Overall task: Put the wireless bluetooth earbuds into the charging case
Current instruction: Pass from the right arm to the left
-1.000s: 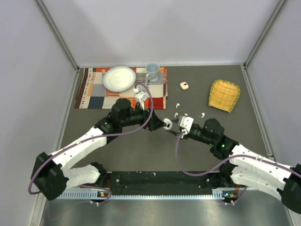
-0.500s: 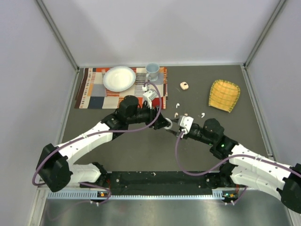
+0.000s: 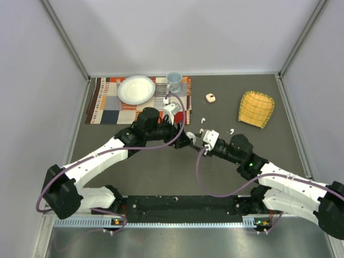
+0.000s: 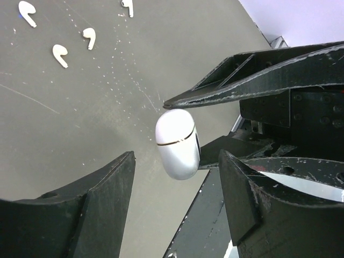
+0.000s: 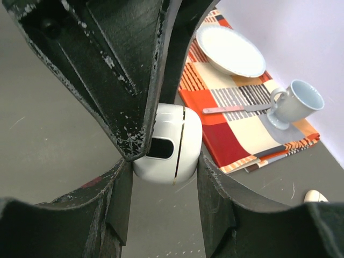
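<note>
1. Left gripper (image 4: 177,161) is released. Its jaws stand spread on either side of the charging case (image 4: 176,141) without clamping it. From the right wrist view, one of its fingers (image 5: 134,107) comes down to the case's front beside the dark notch (image 5: 159,148).
2. I judge the step in hand to be prising the case open. I would set that fingertip right at the seam (image 5: 180,140) and lever gently. I would not squeeze across the body, since that would likely only press it closed.
3. The case hangs above the table (image 4: 80,118) near the middle, between the two arms. It is glossy white and rounded, with a thin gold seam running round it, and it looks closed.
4. Right gripper (image 5: 164,164) is clenched on the case, one finger against each flank. I want it firm and motionless while the left one works, because the shell looks slick.
5. The earbuds (image 4: 59,55) lie loose on the table, far and right of the grippers. There are four small white buds with short stems, apart from one another, and none is in this case.
</note>
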Robot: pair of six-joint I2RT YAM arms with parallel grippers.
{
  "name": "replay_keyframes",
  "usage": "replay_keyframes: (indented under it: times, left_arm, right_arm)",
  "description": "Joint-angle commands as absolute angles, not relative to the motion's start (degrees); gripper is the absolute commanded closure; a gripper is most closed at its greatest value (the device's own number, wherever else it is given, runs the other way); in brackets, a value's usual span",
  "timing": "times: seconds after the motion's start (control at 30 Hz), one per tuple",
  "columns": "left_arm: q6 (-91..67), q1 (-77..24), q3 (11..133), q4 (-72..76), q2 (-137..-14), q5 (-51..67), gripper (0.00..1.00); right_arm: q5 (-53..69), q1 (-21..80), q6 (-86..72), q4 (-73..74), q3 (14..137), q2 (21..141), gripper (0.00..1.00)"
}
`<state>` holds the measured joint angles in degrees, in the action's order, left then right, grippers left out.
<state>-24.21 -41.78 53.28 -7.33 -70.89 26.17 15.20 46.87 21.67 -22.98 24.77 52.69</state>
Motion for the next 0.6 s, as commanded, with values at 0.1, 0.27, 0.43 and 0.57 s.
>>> replay_keyframes:
  times: [0.1, 0.27, 0.43, 0.57]
  left_arm:
    - [-23.29, -42.1, 56.25, -8.35, -72.51, 25.14, 0.4]
    - [-23.64, -42.1, 56.43, -7.74, -72.86, 24.78, 0.41]
    - [-24.17, -42.1, 56.25, -6.59, -72.77, 24.7, 0.43]
    - [-24.43, -42.1, 55.99, -5.71, -72.6, 24.96, 0.47]
  right_arm:
    - [14.77, 47.46, 20.92, -28.3, 25.31, 53.09, 1.0]
    - [15.82, 47.46, 21.36, -28.21, 25.14, 53.09, 1.0]
    - [16.26, 47.46, 21.45, -28.12, 24.96, 53.08, 1.0]
    - [16.35, 47.46, 21.71, -27.95, 24.96, 53.0, 1.0]
